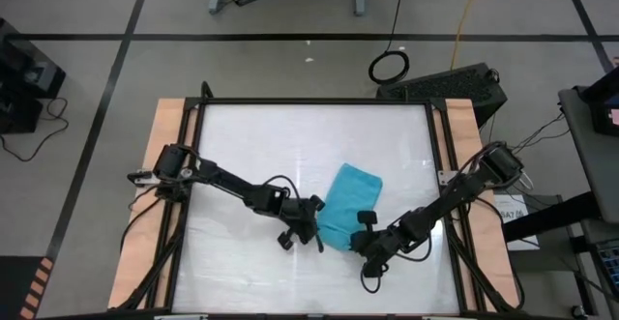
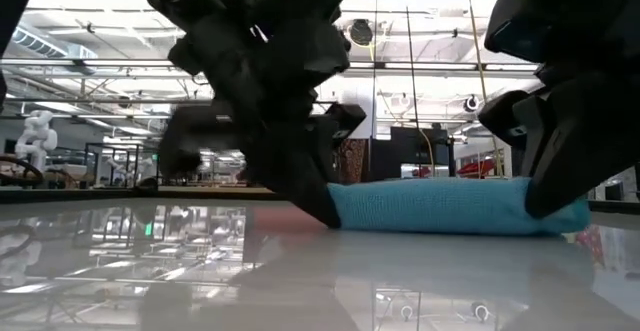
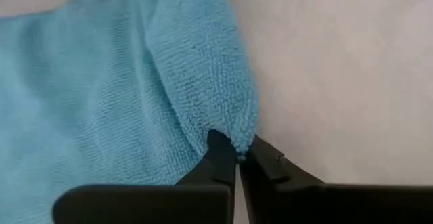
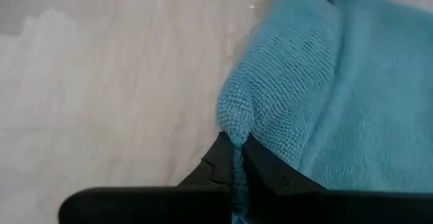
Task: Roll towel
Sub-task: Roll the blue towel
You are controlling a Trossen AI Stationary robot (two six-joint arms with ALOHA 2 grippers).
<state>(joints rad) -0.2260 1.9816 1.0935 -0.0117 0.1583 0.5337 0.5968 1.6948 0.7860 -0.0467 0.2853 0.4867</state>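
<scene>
The turquoise towel (image 1: pixel 348 196) lies on the white table (image 1: pixel 261 146), right of the middle, its far part flat on the top. In the low view the towel (image 2: pixel 440 206) shows as a low thick band. My left gripper (image 1: pixel 320 230) is shut on the towel's near left corner. My right gripper (image 1: pixel 360 236) is shut on its near right corner. Both arms reach in from the table's sides, their fingers slanting down. My left gripper pinches the towel's near left corner (image 3: pixel 238 141) between its two fingers, where the cloth bunches into a rounded fold. The fingers slant down from the table's left; the rest of the towel lies slack on the table. My right gripper pinches the near right corner (image 4: pixel 236 137) between its two fingers; a thin strip of cloth runs back between them. It comes slanting down from the table's right. The corner bulges up just past the fingertips, and the rest lies on the table.
Bare white tabletop lies to the left and far side of the towel. Black rails (image 1: pixel 440 165) and wooden strips (image 1: pixel 169 136) run along the table's left and right sides. Cables trail by both arm bases.
</scene>
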